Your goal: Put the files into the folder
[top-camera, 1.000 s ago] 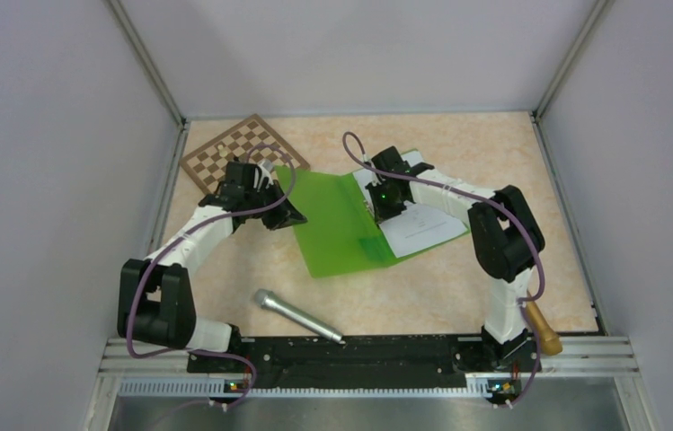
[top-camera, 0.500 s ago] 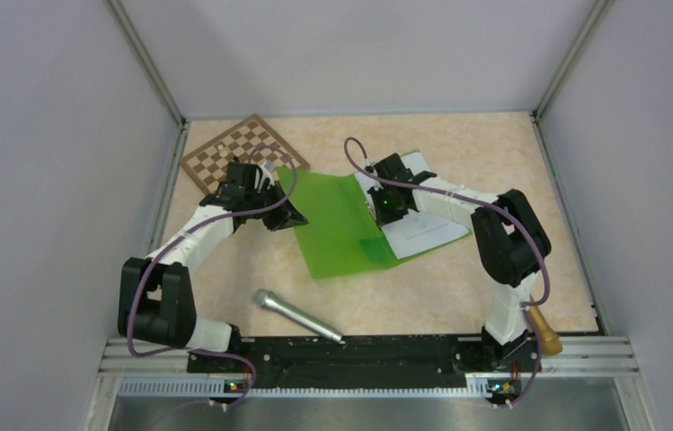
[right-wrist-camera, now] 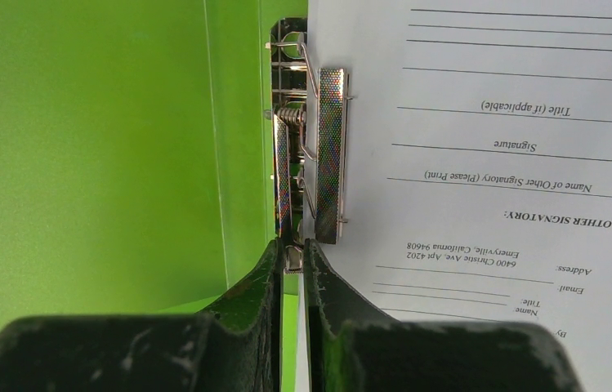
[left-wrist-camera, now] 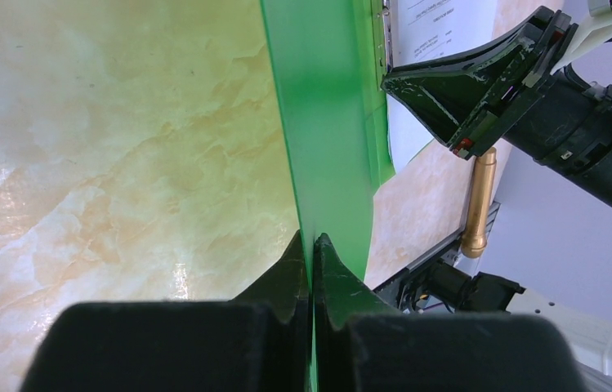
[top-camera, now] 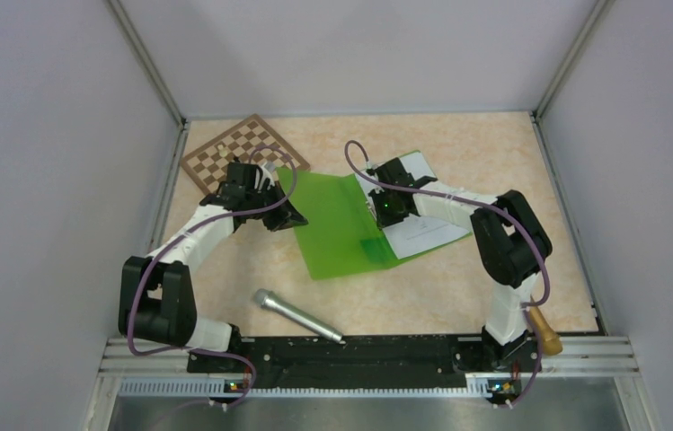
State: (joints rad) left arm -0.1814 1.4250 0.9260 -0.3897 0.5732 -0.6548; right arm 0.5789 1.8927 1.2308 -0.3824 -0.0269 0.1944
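Note:
The green folder (top-camera: pixel 337 229) lies open in the middle of the table. The files (top-camera: pixel 427 229), white printed sheets, lie on its right half under the metal clip (right-wrist-camera: pixel 328 155). My left gripper (top-camera: pixel 292 215) is shut on the edge of the folder's left cover (left-wrist-camera: pixel 327 122) and holds that cover raised. My right gripper (top-camera: pixel 393 211) is at the spine, and its jaws (right-wrist-camera: pixel 290 249) are closed on the near end of the clip's lever. The printed sheet (right-wrist-camera: pixel 490 163) lies right of the clip and the green cover (right-wrist-camera: pixel 82 147) lies left of it.
A brown checkered board (top-camera: pixel 243 148) lies at the back left, behind my left arm. A silver microphone (top-camera: pixel 296 314) lies near the front. A wooden-handled tool (top-camera: pixel 544 330) lies at the front right by the right arm's base, and it also shows in the left wrist view (left-wrist-camera: pixel 476 200).
My right gripper has shifted slightly right and nearer along the folder's spine. The left gripper keeps its hold on the cover and has barely moved.

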